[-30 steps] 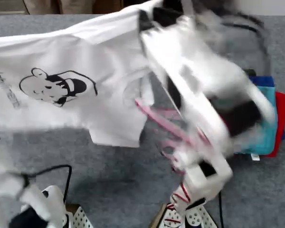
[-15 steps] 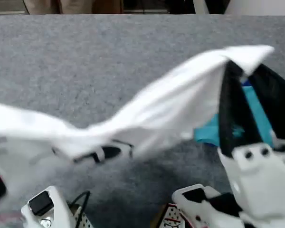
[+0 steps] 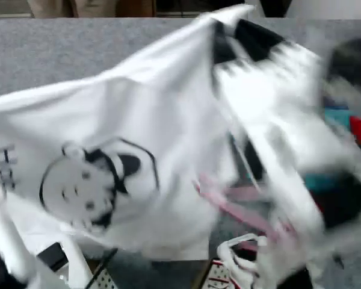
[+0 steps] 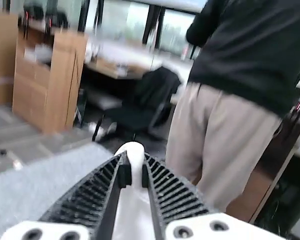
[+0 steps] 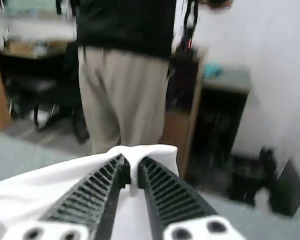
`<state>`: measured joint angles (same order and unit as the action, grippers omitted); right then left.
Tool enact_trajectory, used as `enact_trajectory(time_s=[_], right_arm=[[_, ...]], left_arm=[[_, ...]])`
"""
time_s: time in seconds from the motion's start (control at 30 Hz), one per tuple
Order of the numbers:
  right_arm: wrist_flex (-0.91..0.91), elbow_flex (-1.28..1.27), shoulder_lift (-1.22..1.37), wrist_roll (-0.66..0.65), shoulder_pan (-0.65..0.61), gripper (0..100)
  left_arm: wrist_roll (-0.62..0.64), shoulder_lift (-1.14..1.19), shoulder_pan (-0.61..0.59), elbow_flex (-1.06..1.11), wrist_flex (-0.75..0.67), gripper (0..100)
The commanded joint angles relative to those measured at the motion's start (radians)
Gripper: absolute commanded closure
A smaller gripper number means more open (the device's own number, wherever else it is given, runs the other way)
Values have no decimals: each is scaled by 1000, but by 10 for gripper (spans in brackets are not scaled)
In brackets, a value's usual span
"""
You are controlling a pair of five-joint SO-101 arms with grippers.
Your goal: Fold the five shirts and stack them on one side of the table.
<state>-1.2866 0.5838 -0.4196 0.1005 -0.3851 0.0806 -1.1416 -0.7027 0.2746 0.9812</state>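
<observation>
Beside the stack (image 3: 359, 129): white shirt (image 3: 138, 120) hangs spread in the air, print showing, unfolded.
Stack: folded shirts, teal and red showing; the count is too blurred to tell.
Left gripper (image 4: 133, 161): jaws pressed together on a pinch of the shirt's cloth.
Right gripper (image 5: 132, 167): likewise clamped on its edge.
Left to do, likely: lay it flat, fold it, add it to the stack.

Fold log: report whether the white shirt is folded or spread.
Spread: white shirt hangs open, print showing, held by left gripper and right gripper.
</observation>
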Motion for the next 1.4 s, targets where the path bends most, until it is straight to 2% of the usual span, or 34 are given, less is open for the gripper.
enact_trajectory(time_s=[0.0, 0.1, 0.2, 0.3, 0.47, 0.53, 0.67, 0.8, 0.93, 1.1, 1.23, 1.37], right_arm=[[241, -148, 113, 21, -42, 995], [384, -188, 259, 25, -51, 995], [446, -153, 406, 46, -65, 995], [451, -51, 535, 58, -70, 995], [446, 130, 697, 60, -70, 995], [423, 186, 748, 58, -70, 995], [339, 278, 823, 54, -70, 995], [175, 358, 834, 3, -68, 994], [-135, 452, 832, -71, -94, 993], [-494, 526, 839, -187, -143, 994], [-502, 418, 769, -201, -128, 994], [-502, 148, 610, -252, -148, 994]], left_arm=[[-3, 8, 21, 334, -316, 981], [-9, 67, 71, 543, -551, 981], [-9, 223, 95, 612, -692, 981], [-8, 455, 97, 531, -770, 981], [-8, 825, 98, 224, -769, 981], [-8, 917, 98, 95, -713, 981], [-8, 1021, 101, -153, -470, 981], [-9, 1061, 120, -262, -255, 981], [-21, 1061, 133, -270, -94, 981], [-137, 1061, 143, -269, 86, 981], [-195, 1061, 133, -253, 164, 981], [-244, 1038, 127, -143, 180, 981]])
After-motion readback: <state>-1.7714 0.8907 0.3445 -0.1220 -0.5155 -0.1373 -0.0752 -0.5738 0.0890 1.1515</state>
